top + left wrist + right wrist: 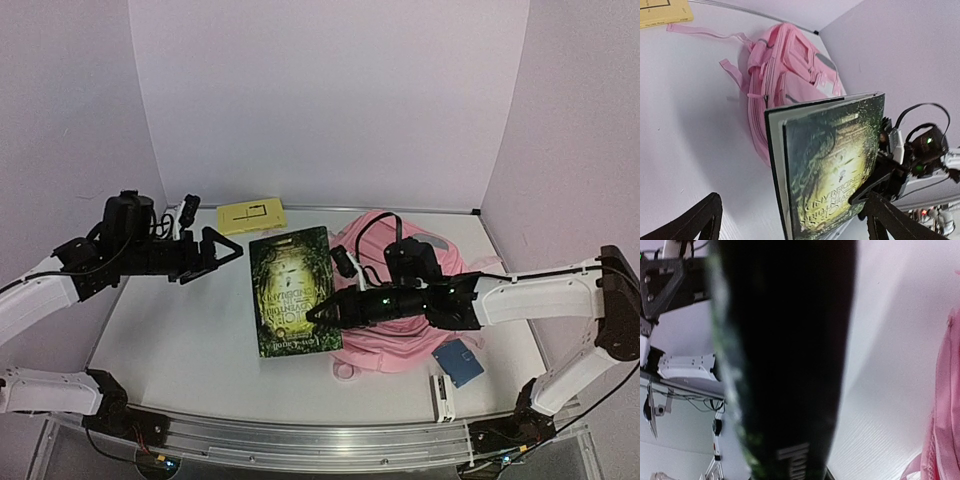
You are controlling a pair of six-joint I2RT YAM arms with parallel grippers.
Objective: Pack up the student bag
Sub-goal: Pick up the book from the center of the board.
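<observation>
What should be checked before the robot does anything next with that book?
1. Right gripper shut on book: ok.
2. Left gripper open and away from book: ok.
3. Grip well placed on book: not ok, it probably pinches only one edge.
4. Bag unzipped to receive book: cannot tell.
5. Yellow booklet out of the way by the far wall: ok.

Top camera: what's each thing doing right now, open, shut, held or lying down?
book: held upright by its edge.
right hand: shut on the book.
left hand: open, holding nothing.
student bag: lying on the table.
yellow booklet: lying flat, closed.
blue pad: lying flat beside the bag.
</observation>
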